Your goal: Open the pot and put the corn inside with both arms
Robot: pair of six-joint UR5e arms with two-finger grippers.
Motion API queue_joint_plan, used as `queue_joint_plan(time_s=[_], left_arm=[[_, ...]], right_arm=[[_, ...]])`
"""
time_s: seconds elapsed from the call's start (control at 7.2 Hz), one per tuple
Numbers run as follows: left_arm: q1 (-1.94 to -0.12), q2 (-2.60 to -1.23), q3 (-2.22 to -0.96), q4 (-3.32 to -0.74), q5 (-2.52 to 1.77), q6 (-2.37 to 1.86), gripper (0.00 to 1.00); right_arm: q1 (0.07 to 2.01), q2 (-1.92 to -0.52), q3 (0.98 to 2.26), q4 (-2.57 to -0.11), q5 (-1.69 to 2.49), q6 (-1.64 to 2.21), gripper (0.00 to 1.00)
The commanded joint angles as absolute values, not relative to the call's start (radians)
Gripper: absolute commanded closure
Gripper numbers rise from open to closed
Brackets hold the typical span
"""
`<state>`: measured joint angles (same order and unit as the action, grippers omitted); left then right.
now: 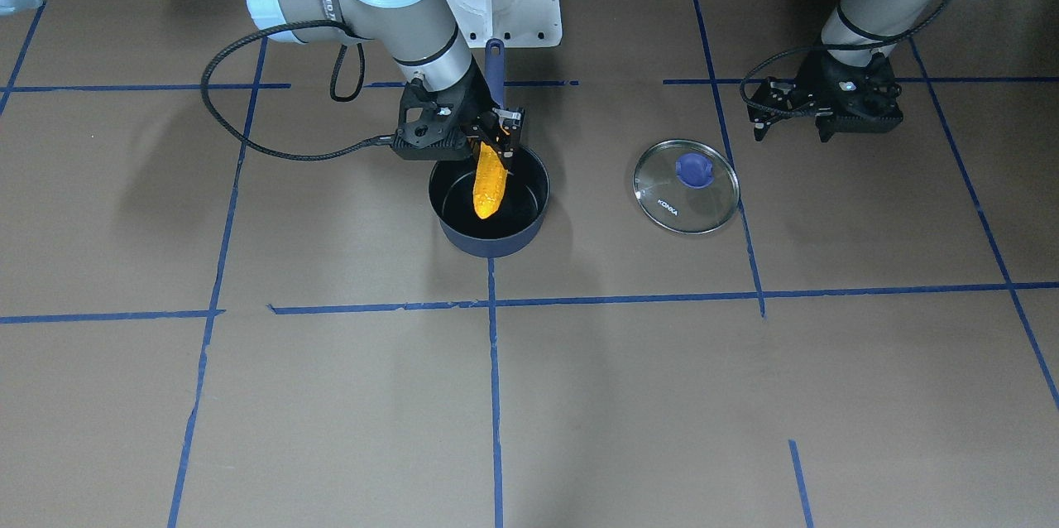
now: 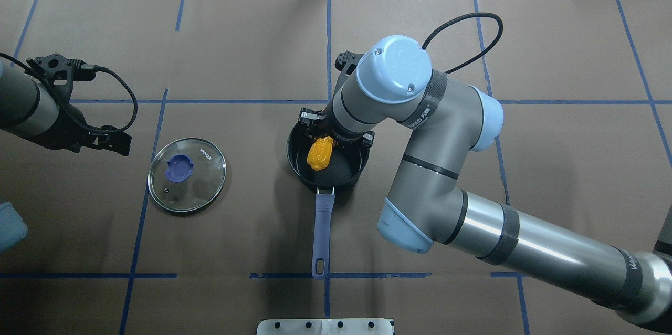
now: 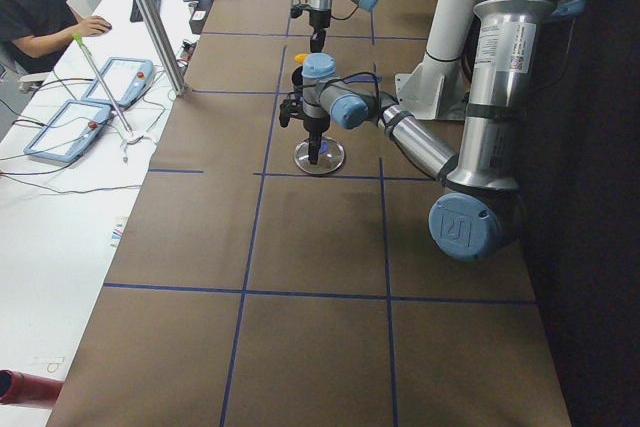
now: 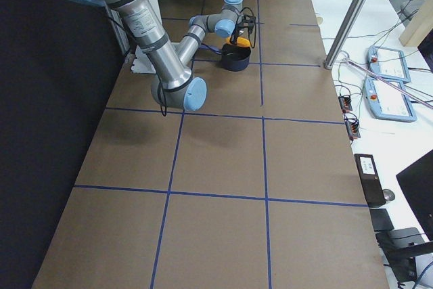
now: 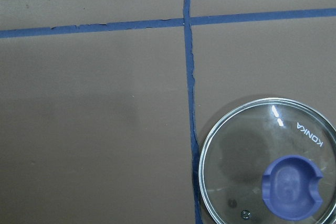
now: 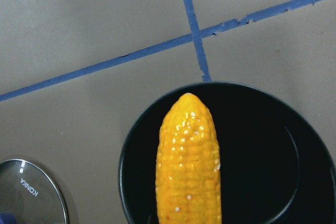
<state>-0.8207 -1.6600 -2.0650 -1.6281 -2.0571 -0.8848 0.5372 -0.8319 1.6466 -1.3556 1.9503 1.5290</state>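
Brown paper crossed with blue tape lines covers the counter [image 1: 579,396], and the pot [image 1: 489,205] sits open near its middle, handle pointing back toward the robot's base. Its glass lid [image 1: 686,185] lies flat on the counter well to the robot's left, knob up.

Over the pot hangs the right end effector [image 1: 496,141], closed on the upper end of the corn [image 1: 488,180]. The cob's long axis runs from the grip down into the pot's mouth, its free tip inside the rim line; whether the tip touches the black floor is hard to say from these angles. So the coming release probably turns on that alone: the corn is directly above the opening, and the right arm is the one placed there.

The left end effector [image 1: 794,121] hovers beyond the lid, holding nothing, its fingers seemingly apart.
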Motion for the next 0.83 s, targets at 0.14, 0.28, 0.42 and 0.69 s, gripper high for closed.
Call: queue_joint_plan(time_s=[0.14,0.28,0.42,0.69], left_arm=[[-0.821,-1.661,-2.068,-1.628,-2.057,-0.890,0.00],[-0.821,-1.660,-2.068,-1.626,-2.057,-0.890,0.00],[-0.821,-1.658,-2.068,-1.626,-2.056,-0.890,0.00],[-0.828,-1.654,-2.066,-1.625,-2.057,-0.873,0.00]], right_arm=[[0.517,-0.839,1.640,-1.358,1.944,1.525,0.01],[0.517,-0.839,1.641,-1.358,1.944,1.525,0.00],[0.522,-0.844,1.650,-1.358,1.950,1.522,0.00],[0.589,-1.042,1.824,-1.362,2.012,1.478,0.00]])
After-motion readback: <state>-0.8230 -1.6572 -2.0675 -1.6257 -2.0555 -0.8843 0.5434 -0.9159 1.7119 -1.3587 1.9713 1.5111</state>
